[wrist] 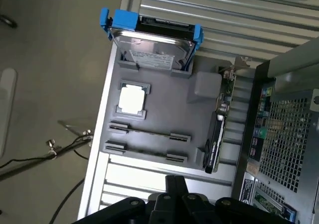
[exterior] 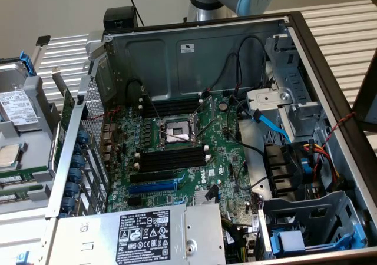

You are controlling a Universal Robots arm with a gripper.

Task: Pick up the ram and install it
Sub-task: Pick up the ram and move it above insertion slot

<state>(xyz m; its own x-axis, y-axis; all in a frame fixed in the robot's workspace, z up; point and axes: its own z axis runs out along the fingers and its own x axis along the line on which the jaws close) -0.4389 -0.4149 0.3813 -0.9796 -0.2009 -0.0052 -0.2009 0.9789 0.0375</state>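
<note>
Claw (wrist: 175,184) is hanging clenched w/ nothing between its fingers, over the edge of the gray tray (wrist: 164,104), which is sitting outside the PC case (exterior: 200,53), at the exterior view's left. The ram (wrist: 149,132) is standing on edge in a tray holder, not yet picked, lying between the claw tip and the processor chip (wrist: 132,98). Its long axis is running across the tray, approx crosswise to the line from claw to hard drive (wrist: 152,50). Memory slots (exterior: 171,159) are looking empty.

Dark ram (wrist: 149,132) stands edgewise in grey tray (wrist: 167,109).
</note>
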